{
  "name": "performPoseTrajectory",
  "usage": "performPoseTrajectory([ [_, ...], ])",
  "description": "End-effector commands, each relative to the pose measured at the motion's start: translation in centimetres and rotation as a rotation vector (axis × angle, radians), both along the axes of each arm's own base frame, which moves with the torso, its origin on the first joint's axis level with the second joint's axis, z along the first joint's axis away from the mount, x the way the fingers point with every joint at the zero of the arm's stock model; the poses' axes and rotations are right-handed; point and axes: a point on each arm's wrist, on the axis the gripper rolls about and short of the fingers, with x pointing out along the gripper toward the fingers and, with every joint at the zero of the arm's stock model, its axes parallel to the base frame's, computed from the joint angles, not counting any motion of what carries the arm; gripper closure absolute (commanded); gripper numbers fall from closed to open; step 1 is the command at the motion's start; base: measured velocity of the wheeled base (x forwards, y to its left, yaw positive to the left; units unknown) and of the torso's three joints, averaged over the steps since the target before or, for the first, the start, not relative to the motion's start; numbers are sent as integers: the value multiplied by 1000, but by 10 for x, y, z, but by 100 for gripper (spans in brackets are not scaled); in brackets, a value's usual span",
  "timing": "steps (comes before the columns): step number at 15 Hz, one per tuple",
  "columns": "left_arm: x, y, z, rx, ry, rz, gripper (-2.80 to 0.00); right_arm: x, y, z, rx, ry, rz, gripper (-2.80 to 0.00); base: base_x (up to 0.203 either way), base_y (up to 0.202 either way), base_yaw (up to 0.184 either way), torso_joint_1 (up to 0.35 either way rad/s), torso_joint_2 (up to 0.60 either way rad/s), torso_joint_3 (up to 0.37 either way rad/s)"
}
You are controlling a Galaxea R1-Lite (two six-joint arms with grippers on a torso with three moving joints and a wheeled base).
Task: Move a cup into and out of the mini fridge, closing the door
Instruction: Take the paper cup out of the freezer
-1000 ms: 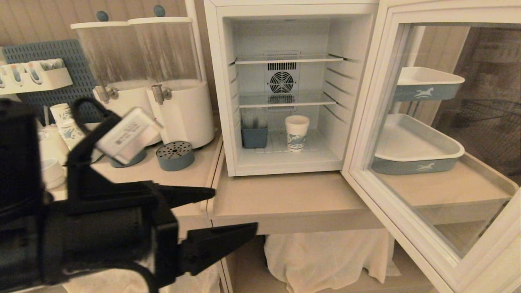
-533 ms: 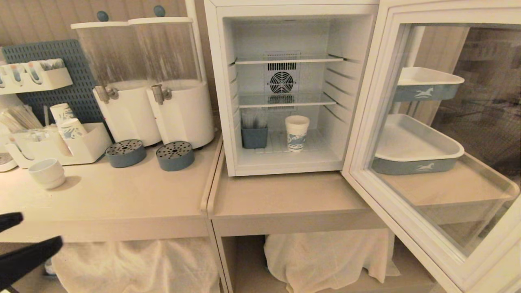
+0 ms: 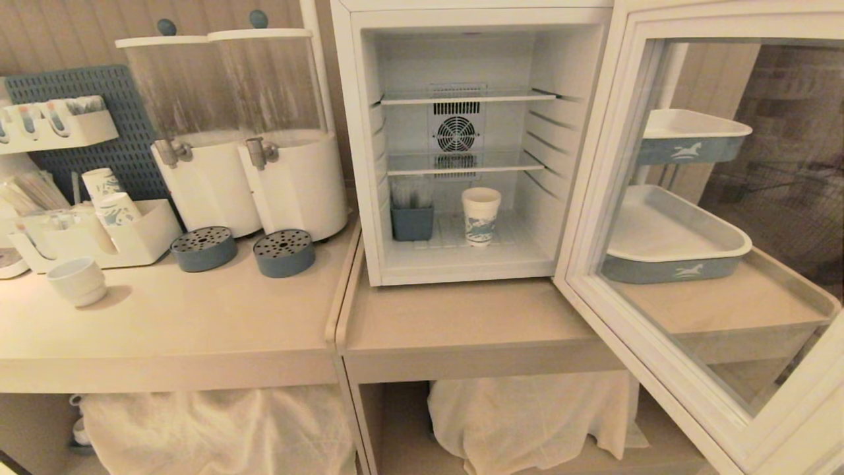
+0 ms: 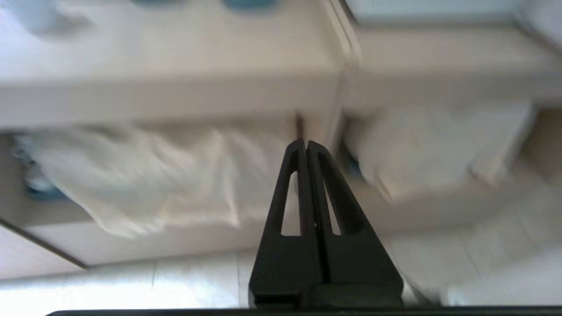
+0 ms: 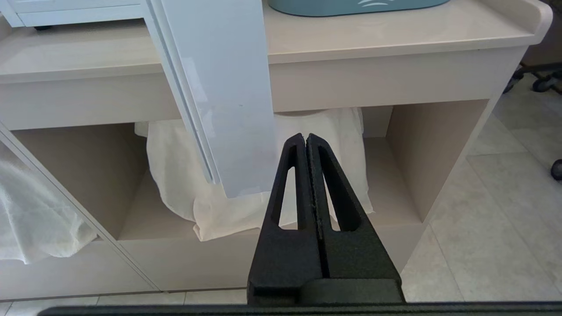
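Head view: the cup (image 3: 481, 215) stands on the fridge (image 3: 359, 165) floor, right of centre, door (image 3: 666, 218) swung wide, no arm showing. Left wrist view: left gripper (image 4: 305, 147) pressed shut, empty, low before the bench (image 4: 175, 94) edge. Right wrist view: right gripper (image 5: 305, 139) shut, empty, just below the door's corner. Push that door squarely along its outer frame.

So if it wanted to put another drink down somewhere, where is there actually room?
The beige counter in front of the white mini fridge is bare up to its front edge. So is the left counter in front of the two grey perforated drip trays. Inside the fridge, both wire shelves are empty. It is crowded at the far left, around the white organiser box.
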Motion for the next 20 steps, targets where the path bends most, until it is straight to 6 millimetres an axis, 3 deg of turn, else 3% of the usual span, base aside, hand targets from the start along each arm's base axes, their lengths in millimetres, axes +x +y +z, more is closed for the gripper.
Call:
performPoseTrajectory([
  [1,-25,-2,-27,2,-81,-30,0,0,0,0,0,2,0,0,0,0,0,0,0,0],
  [3,-24,-3,-56,-3,-18,-58,0,0,0,0,0,-1,0,0,0,0,0,0,0,0],
  [5,-15,-2,-65,-83,23,-11,0,0,0,0,0,0,0,0,0,0,0,0,0,0],
  [8,15,-1,-71,-72,-181,32,0,0,0,0,0,-2,0,0,0,0,0,0,0,0],
  [11,46,0,-110,-85,-303,53,0,0,0,0,0,-2,0,0,0,0,0,0,0,0],
  [14,48,0,-135,-45,-100,82,0,0,0,0,0,-2,0,0,0,0,0,0,0,0],
  [20,48,0,-135,-14,-100,79,0,0,0,0,4,-1,0,0,0,0,0,0,0,0],
])
